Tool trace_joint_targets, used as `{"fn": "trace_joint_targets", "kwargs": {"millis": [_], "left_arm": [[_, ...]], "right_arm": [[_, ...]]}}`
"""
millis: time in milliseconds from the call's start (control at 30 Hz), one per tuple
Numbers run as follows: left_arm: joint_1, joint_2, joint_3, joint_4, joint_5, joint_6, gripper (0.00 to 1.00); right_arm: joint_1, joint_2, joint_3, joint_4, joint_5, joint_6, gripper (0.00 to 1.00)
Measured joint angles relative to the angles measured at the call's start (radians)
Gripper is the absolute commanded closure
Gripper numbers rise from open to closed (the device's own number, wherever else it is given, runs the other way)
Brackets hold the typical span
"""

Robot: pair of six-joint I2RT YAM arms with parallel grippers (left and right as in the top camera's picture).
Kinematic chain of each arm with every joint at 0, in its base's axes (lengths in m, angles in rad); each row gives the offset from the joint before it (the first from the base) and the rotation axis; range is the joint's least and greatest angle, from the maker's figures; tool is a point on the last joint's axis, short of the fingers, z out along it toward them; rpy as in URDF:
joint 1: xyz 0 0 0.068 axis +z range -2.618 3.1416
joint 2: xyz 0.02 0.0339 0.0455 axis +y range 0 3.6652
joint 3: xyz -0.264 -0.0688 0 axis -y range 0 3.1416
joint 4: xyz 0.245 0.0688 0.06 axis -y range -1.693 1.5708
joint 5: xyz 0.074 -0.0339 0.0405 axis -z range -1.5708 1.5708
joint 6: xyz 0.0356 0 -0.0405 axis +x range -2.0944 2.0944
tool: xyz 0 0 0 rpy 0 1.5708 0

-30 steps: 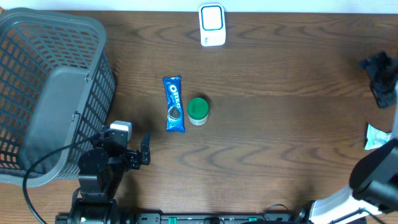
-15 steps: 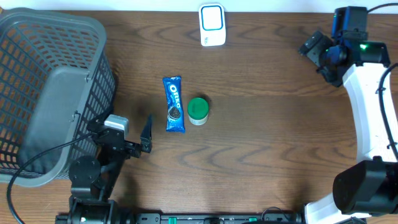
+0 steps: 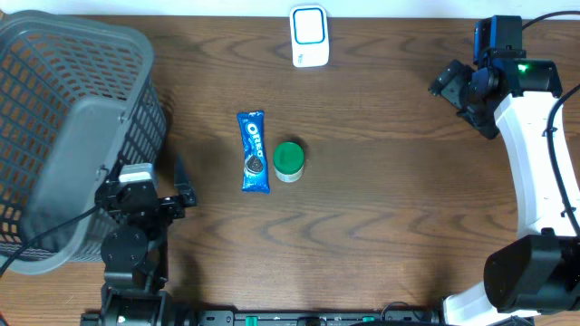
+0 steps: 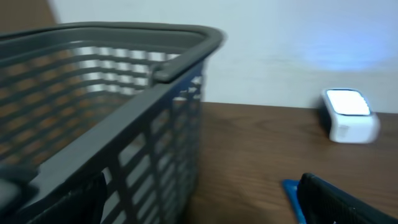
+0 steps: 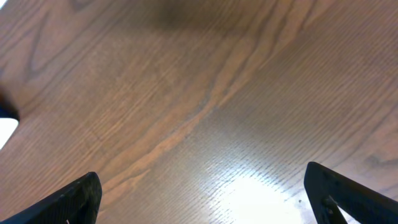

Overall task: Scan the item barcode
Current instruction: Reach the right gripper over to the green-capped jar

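A blue Oreo pack lies flat mid-table, close to a small jar with a green lid on its right. The white scanner with a lit blue face stands at the far edge; the left wrist view shows the scanner and a sliver of the Oreo pack. My left gripper is open and empty beside the basket, left of the pack. My right gripper hangs open at the back right, well away from the items. In the right wrist view the right gripper has only bare wood between its fingers.
A large grey mesh basket fills the left side, its wall close in front of the left gripper. The wooden table stretches between both arms.
My left gripper has swung left, away from the Oreo pack and toward the basket. My right arm has come in from the right edge to the back right corner.
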Motion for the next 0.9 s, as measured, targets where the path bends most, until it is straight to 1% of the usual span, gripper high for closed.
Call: {"fn": "trace_joint_targets", "kwargs": {"millis": [167, 233, 267, 300, 400, 467, 533, 633, 700, 800, 900], "left_arm": [[0.0, 0.0, 0.0, 0.0, -0.146, -0.005, 0.02], [0.0, 0.0, 0.0, 0.006, -0.164, -0.006, 0.02], [0.0, 0.0, 0.0, 0.016, -0.139, -0.006, 0.02], [0.0, 0.0, 0.0, 0.026, -0.114, -0.006, 0.02], [0.002, 0.0, 0.0, 0.043, 0.076, 0.022, 0.02], [0.001, 0.0, 0.0, 0.025, 0.208, 0.036, 0.02], [0.001, 0.0, 0.0, -0.026, 0.33, 0.05, 0.02], [0.001, 0.0, 0.0, -0.124, 0.466, 0.058, 0.02], [0.001, 0.0, 0.0, -0.161, 0.535, 0.066, 0.02], [0.001, 0.0, 0.0, -0.164, 0.616, 0.096, 0.02], [0.001, 0.0, 0.0, -0.164, 0.66, 0.133, 0.02]], "right_arm": [[0.0, 0.0, 0.0, -0.007, 0.004, -0.011, 0.01], [0.002, 0.0, 0.0, -0.006, 0.005, -0.018, 0.01], [0.008, 0.0, 0.0, -0.003, 0.006, -0.022, 0.01], [0.014, 0.0, 0.0, 0.001, 0.006, -0.025, 0.01], [0.047, 0.0, -0.001, 0.06, -0.051, -0.075, 0.01], [0.079, 0.0, -0.001, 0.084, -0.124, -0.114, 0.01], [0.122, 0.0, -0.001, 0.091, -0.206, -0.147, 0.01], [0.21, 0.0, -0.001, 0.085, -0.288, -0.173, 0.01], [0.273, 0.0, -0.002, 0.083, -0.318, -0.181, 0.01], [0.389, 0.0, -0.011, 0.09, -0.352, -0.176, 0.01], [0.481, 0.004, -0.038, 0.103, -0.367, -0.141, 0.01]]}}
